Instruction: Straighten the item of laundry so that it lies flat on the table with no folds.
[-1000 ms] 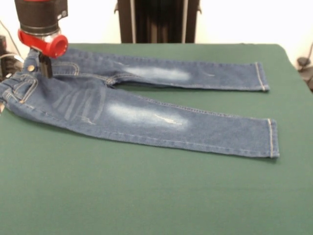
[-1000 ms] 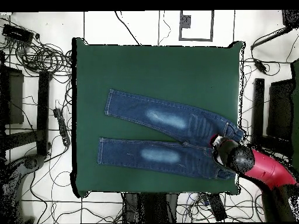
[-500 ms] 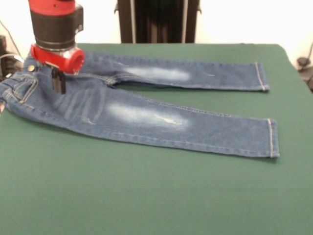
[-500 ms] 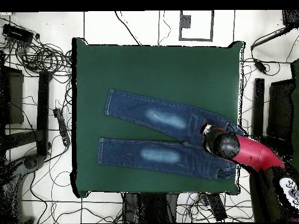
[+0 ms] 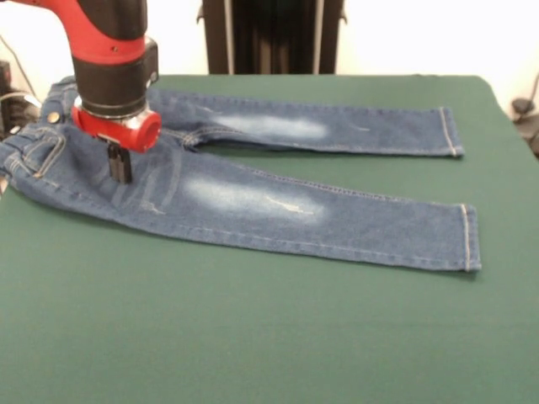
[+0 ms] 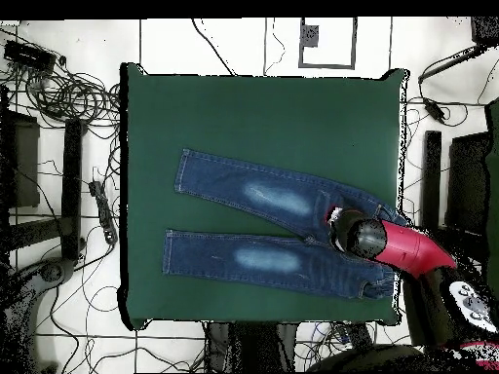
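The small blue denim jeans (image 5: 253, 189) look nearly flat on the dark green table (image 5: 253, 337), only waistband bunching remaining, while the black gripper (image 5: 119, 162), whose fingers are shut, hangs over the hip.

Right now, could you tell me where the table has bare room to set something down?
The table is bare in the wide strip between the jeans and its front-view near edge, and past the leg hems. It is crowded at the waistband end, where the pincer hangs.

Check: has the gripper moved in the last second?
Yes. In the front view the gripper has shifted rightward and nearer the camera, from the waistband edge onto the upper thigh of the jeans, which stayed put.
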`<state>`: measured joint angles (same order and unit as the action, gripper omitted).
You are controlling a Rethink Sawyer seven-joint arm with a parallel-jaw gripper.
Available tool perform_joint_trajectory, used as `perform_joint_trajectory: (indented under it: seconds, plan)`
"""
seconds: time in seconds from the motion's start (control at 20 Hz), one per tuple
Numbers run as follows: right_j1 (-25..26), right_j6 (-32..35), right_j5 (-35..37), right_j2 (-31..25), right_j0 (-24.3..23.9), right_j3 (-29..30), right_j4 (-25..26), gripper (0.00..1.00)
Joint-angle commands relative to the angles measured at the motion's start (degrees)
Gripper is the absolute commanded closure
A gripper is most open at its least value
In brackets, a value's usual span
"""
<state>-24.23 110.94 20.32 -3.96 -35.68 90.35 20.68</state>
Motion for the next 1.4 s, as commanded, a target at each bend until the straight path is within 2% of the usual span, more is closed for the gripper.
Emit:
perform_joint_trajectory:
  seconds: [0.05,0.35,0.65,0.85,1.1,1.4]
  plan:
    - [5.7,7.1,-1.0,-3.5,3.3,-2.2,-3.1,1.00]
    - [7.8,6.8,-2.4,-4.7,2.4,-2.8,-3.8,1.00]
    - [7.7,6.9,-2.5,-4.4,3.0,-2.5,-4.0,1.00]
    - [8.6,5.0,-2.6,-4.4,3.4,-4.5,-2.7,1.00]
    - [8.7,-1.8,2.3,-6.8,2.7,-9.2,-0.7,1.00]
    - [9.3,-7.0,6.6,-9.7,1.9,-13.2,0.6,1.00]
